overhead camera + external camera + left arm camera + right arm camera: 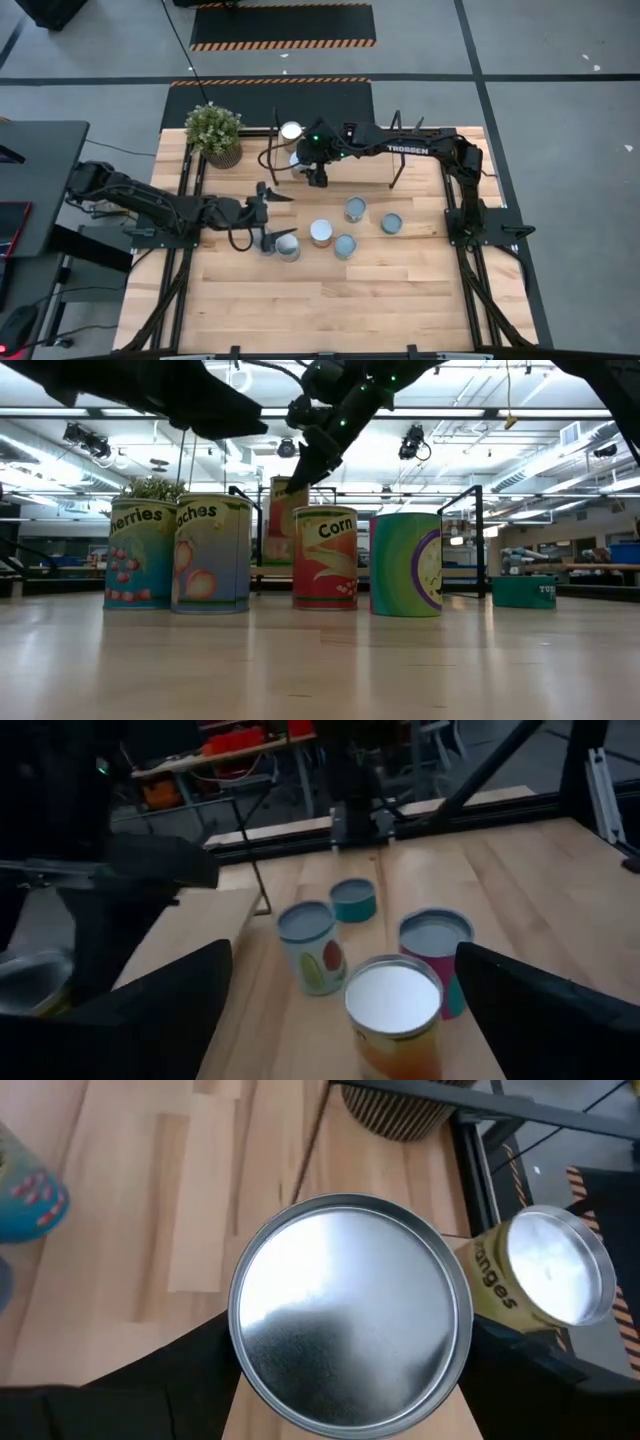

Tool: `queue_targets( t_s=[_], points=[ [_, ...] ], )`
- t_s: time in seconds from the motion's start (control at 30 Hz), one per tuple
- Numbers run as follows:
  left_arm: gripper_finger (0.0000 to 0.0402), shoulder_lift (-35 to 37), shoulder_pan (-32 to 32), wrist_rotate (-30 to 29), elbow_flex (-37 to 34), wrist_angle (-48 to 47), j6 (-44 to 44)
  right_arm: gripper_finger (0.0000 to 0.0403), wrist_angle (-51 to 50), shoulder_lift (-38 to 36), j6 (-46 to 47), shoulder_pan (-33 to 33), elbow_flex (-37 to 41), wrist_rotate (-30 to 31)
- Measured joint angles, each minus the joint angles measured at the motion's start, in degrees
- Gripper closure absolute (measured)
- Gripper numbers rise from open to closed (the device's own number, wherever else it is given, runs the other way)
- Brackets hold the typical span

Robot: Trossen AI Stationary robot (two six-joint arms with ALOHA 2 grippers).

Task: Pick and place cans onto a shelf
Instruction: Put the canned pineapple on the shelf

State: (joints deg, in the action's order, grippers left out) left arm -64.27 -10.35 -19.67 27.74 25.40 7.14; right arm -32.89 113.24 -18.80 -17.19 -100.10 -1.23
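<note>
The right pincer [316, 177] hung over the shelf [370, 160] near the desk's far edge, its jaws closed on a can [350, 1315] whose bright round lid filled the right wrist view. Just beside it, an orange-labelled can [291, 131] already stood on the shelf's left end, close to the potted plant [214, 133].

The left pincer [270, 215] hung spread wide well above the cans near the desk's middle, with nothing between its fingers. Four more cans [352, 228] stood in a loose group to its right.

The likely risk was the held can coming down against its neighbour and tipping it, since the gap looked slim.

The right wrist view showed that closeness best; the high view partly hid the held can beneath the arm. The low view best revealed the labels, such as the corn can [325, 557].
</note>
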Motion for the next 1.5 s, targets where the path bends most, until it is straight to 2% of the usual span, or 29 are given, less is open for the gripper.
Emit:
queue_targets(
  t_s=[0.17, 0.57, 0.83, 0.97, 1.17, 1.5],
  points=[
    [0.0012, 4.5, 2.3, 1.0, -3.2, 0.8, -0.6, 0.0076, 2.7, 0.3, 0.8, -0.7, 3.4, 0.3],
    [0.0012, 21.9, 3.1, 2.5, -13.5, 4.3, -1.5, 0.0076, 12.8, 3.1, 1.7, -1.4, 3.2, -1.4],
    [0.0012, 33.3, 3.1, 2.7, -18.3, 4.5, -1.2, 0.0076, 12.9, 4.7, 2.5, -2.3, 1.7, -2.0],
    [0.0012, 36.0, 3.1, 2.7, -18.9, 4.3, -1.8, 0.0076, 11.6, 6.1, 2.7, -2.8, 1.8, -2.5],
    [0.0012, 36.2, 3.1, 2.6, -18.9, 4.7, -3.2, 0.0074, 11.6, 5.9, 2.8, -3.4, 1.8, -3.1],
    [0.0012, 36.2, 3.1, 2.6, -18.9, 4.8, -3.5, 0.0022, 14.3, 5.9, 2.4, -3.9, 1.8, -3.4]
  ],
)
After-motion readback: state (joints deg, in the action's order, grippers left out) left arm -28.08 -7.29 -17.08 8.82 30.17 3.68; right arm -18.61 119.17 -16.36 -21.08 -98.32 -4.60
